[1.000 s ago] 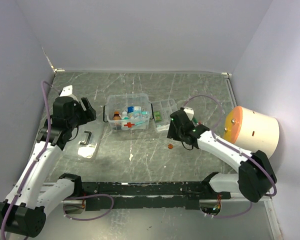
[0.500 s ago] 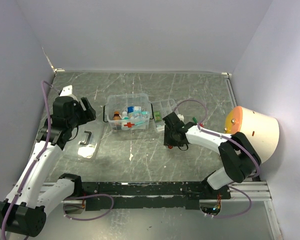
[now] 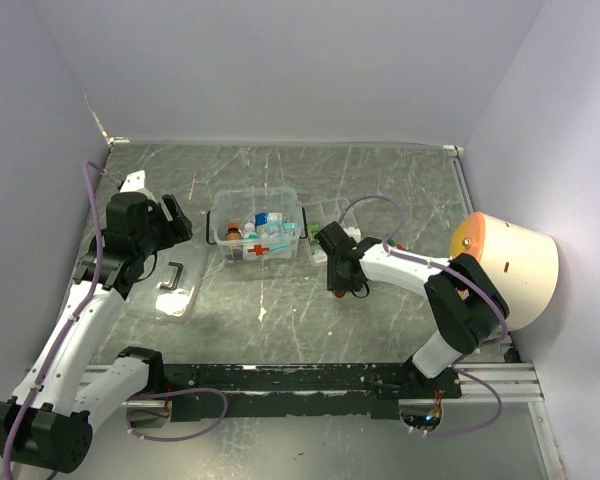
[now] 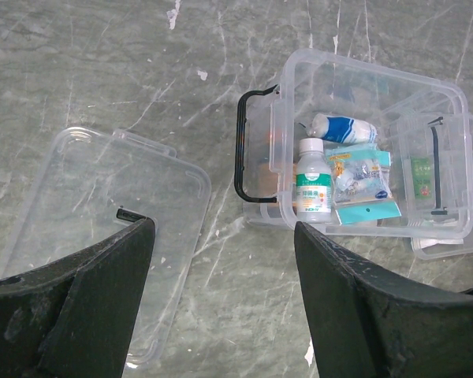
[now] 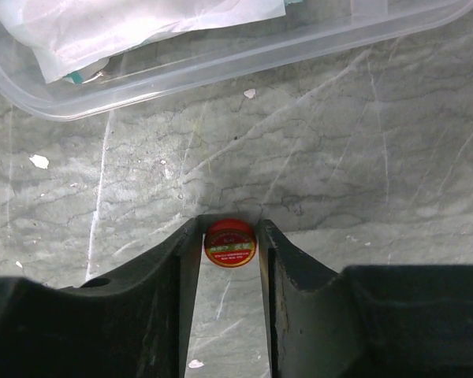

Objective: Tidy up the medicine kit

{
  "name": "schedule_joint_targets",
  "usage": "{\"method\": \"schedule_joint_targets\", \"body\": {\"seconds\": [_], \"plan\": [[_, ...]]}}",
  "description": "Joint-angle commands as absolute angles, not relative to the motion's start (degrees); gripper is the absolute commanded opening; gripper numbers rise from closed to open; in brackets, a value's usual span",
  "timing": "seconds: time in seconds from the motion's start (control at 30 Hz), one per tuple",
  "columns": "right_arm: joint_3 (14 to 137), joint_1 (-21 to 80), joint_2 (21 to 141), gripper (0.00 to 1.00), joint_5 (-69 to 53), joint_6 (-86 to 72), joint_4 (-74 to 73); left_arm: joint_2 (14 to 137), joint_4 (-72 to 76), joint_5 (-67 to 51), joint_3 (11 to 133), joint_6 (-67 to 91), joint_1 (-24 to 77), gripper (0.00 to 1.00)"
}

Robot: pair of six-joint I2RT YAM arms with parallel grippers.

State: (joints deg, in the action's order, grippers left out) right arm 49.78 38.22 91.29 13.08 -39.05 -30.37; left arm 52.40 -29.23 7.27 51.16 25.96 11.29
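Left of frame: the left gripper [image 4: 222, 230] hangs with its fingers apart over the flat clear lid [image 3: 170, 287]. Centre: the medicine kit [image 3: 257, 228] stands uncovered (bottles and packets inside). Right of centre: the right gripper [image 3: 342, 286] is clamped on a small red tin [image 5: 230, 242], just below the kit's right end.

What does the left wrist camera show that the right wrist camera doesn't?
Left wrist only: the open kit holding a bottle and packets, the lid lying beside it, and the left gripper, open. Right wrist only: a red tin snug between the right gripper's fingers, below a clear container's edge that I cannot identify. Both: the marbled table.
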Motion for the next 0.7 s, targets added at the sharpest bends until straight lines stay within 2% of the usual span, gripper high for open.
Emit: {"method": "schedule_joint_targets", "body": {"seconds": [0.0, 0.07, 0.13, 0.3, 0.4, 0.67], "plan": [[49.8, 38.85, 92.61, 0.3, 14.26, -40.44, -34.52, 52.0, -27.54, 6.39, 51.51, 26.15, 10.72, 0.82], [49.67, 38.86, 92.33, 0.26, 13.31, -41.13, -34.53, 52.16, -27.55, 6.26, 51.5, 26.11, 10.72, 0.82], [49.42, 38.86, 91.83, 0.25, 13.4, -41.85, -34.59, 52.21, -27.3, 5.92, 51.46, 26.11, 10.71, 0.82], [48.96, 38.85, 91.79, 0.34, 13.85, -42.55, -35.49, 52.21, -27.27, 5.77, 51.44, 26.2, 10.72, 0.82], [48.51, 38.89, 91.85, 0.34, 12.38, -42.66, -35.22, 52.05, -27.25, 5.85, 51.42, 26.19, 10.72, 0.82], [48.6, 38.87, 90.4, 0.23, 13.41, -43.94, -34.39, 52.03, -27.25, 5.88, 51.43, 26.13, 10.72, 0.82]]}}
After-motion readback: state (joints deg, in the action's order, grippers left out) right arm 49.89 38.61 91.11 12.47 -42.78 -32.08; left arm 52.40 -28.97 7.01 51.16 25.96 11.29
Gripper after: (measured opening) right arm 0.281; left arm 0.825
